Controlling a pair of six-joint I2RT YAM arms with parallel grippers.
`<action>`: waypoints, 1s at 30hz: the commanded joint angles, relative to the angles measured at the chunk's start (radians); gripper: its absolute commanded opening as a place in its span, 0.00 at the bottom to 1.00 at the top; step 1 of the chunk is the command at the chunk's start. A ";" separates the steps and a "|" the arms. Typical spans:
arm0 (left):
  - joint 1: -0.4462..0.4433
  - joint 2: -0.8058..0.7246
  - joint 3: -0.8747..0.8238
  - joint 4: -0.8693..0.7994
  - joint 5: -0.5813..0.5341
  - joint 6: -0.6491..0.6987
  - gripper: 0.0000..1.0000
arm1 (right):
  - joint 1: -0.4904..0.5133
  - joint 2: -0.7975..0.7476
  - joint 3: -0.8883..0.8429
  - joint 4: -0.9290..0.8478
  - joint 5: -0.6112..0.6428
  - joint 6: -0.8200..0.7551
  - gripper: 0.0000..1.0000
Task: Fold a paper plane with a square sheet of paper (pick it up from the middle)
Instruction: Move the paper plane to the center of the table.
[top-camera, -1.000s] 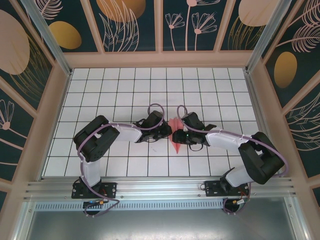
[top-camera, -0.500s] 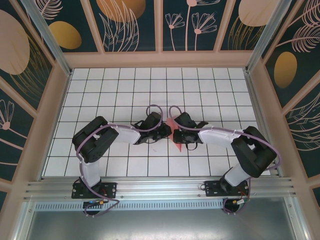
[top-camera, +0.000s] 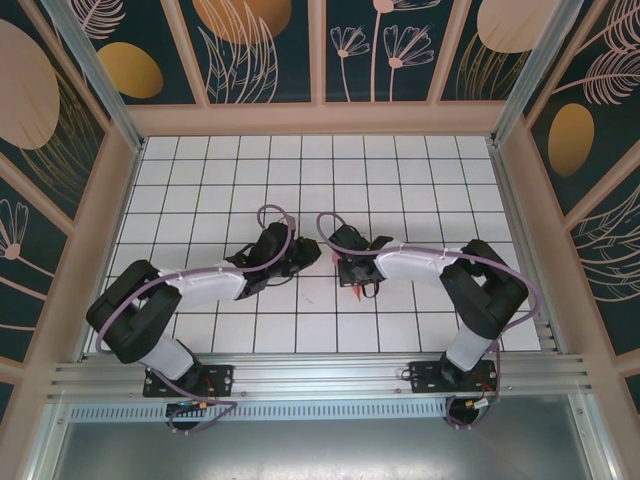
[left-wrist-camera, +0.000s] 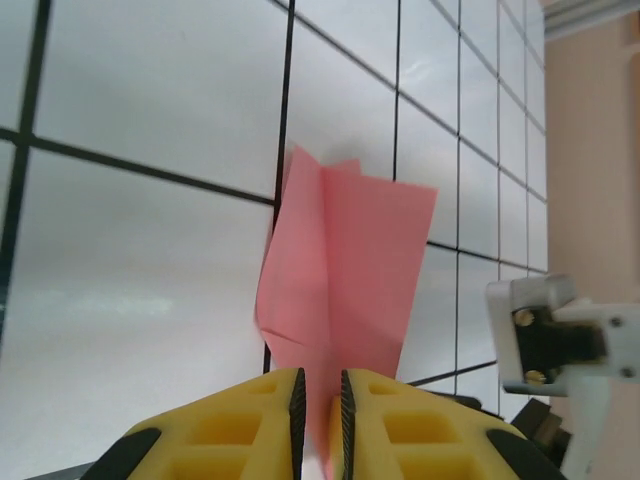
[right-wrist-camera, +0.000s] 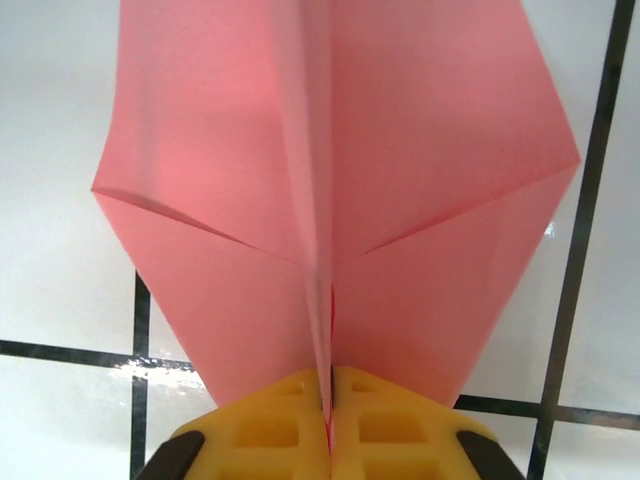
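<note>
While the right pincer (right-wrist-camera: 328, 388) clamps it, the paper plane (right-wrist-camera: 430, 170) splays.

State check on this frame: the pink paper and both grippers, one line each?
paper plane: folded, with a centre crease and diagonal folds, flaps spread to either side.
right gripper: shut on the paper plane at the centre crease.
left gripper: jaws a slim gap apart with nothing between them; not clamped.

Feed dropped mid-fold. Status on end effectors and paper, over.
Left end effector part open, clear of the folded pink paper. Right end effector shut on it. No obstruction seen.
</note>
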 joint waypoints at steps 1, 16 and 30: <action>0.018 -0.070 -0.039 -0.057 -0.066 0.014 0.21 | 0.013 0.013 0.053 -0.069 0.037 0.007 0.02; 0.056 -0.424 -0.174 -0.238 -0.298 0.075 0.25 | 0.009 0.153 0.277 -0.038 -0.145 0.056 0.06; 0.057 -0.504 -0.228 -0.259 -0.314 0.067 0.26 | 0.028 0.216 0.441 -0.162 -0.087 0.060 0.32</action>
